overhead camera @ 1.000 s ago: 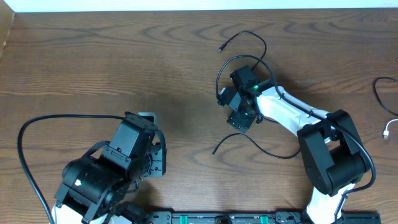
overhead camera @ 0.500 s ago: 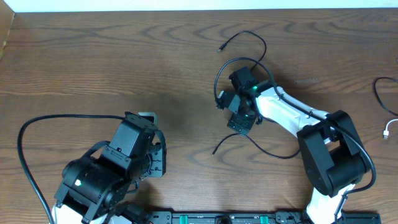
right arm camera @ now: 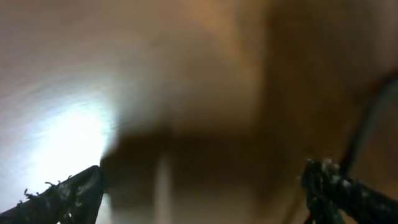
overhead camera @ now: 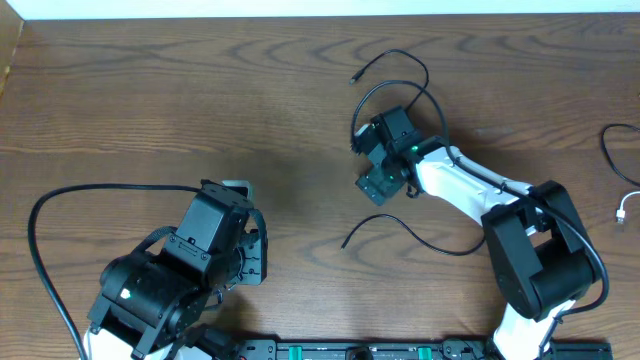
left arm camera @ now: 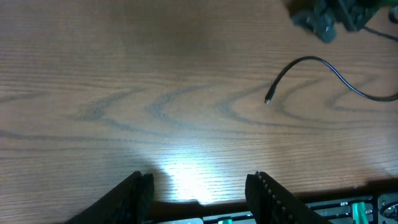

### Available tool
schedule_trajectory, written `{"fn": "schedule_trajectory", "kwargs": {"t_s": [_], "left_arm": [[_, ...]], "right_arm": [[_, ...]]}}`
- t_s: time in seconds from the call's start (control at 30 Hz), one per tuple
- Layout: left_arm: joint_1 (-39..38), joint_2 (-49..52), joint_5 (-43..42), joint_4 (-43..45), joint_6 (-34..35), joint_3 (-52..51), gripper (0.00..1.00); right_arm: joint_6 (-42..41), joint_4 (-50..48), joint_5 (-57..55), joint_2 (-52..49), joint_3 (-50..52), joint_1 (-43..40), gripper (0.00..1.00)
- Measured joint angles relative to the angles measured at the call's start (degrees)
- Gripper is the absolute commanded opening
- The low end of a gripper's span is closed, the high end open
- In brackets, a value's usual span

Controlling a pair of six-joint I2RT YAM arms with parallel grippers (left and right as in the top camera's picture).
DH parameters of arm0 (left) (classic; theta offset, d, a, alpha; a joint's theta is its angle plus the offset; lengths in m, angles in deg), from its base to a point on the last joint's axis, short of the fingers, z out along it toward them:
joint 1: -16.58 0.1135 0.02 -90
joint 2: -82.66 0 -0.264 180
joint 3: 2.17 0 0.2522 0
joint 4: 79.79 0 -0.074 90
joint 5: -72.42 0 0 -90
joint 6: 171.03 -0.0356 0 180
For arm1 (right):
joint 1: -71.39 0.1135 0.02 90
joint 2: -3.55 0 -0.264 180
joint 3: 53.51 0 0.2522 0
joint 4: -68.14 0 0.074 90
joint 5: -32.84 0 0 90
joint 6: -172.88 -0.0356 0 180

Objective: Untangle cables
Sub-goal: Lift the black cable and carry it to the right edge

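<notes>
A thin black cable (overhead camera: 412, 72) loops at the back centre, its plug end lying free; part of the loop passes by my right gripper (overhead camera: 372, 166). That gripper is open and low over the table; its wrist view is blurred, with both fingers (right arm camera: 205, 199) spread wide and a dark cable streak (right arm camera: 367, 124) at the right. A second black cable (overhead camera: 400, 225) curves in front of it, and its plug end also shows in the left wrist view (left arm camera: 268, 99). My left gripper (overhead camera: 252, 250) is open and empty near the front edge (left arm camera: 199, 196).
At the far right edge lie another black cable (overhead camera: 608, 145) and a white cable (overhead camera: 626, 208) with a plug. A thick black wire (overhead camera: 40, 215) arcs round the left arm's base. A rail (overhead camera: 400, 350) runs along the front edge.
My right gripper has moved a little toward the back and turned, and the cable loop beside it has shifted slightly. The left arm and the front cable have not moved.
</notes>
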Motion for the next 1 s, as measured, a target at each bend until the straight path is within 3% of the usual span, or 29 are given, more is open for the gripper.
{"fn": "schedule_trajectory", "kwargs": {"t_s": [0.37,0.4,0.5,0.53,0.8,0.83,0.97,1.0], "left_arm": [[0.0,0.0,0.0,0.0,0.0,0.0,0.53],[0.0,0.0,0.0,0.0,0.0,0.0,0.54],[0.0,0.0,0.0,0.0,0.0,0.0,0.53],[0.0,0.1,0.0,0.0,0.0,0.0,0.54],[0.0,0.5,0.0,0.0,0.0,0.0,0.53],[0.0,0.5,0.0,0.0,0.0,0.0,0.54],[0.0,0.5,0.0,0.0,0.0,0.0,0.54],[0.0,0.5,0.0,0.0,0.0,0.0,0.53]], "right_arm": [[-8.4,-1.5,-9.8,0.2,-0.1,-5.0,0.99],[-8.8,-1.5,-9.7,0.2,0.0,-5.0,0.95],[-9.9,-1.6,-9.2,0.2,0.1,-5.2,0.56],[-10.2,-1.6,-8.6,0.1,0.2,-5.2,0.48],[-15.4,-0.5,-8.5,-0.2,0.3,-6.1,0.5],[-15.9,-0.4,-8.6,-0.2,0.3,-6.3,0.46],[-17.5,0.3,-9.0,-0.2,0.3,-6.4,0.04],[-17.5,0.3,-8.9,-0.2,0.4,-6.4,0.01]]}}
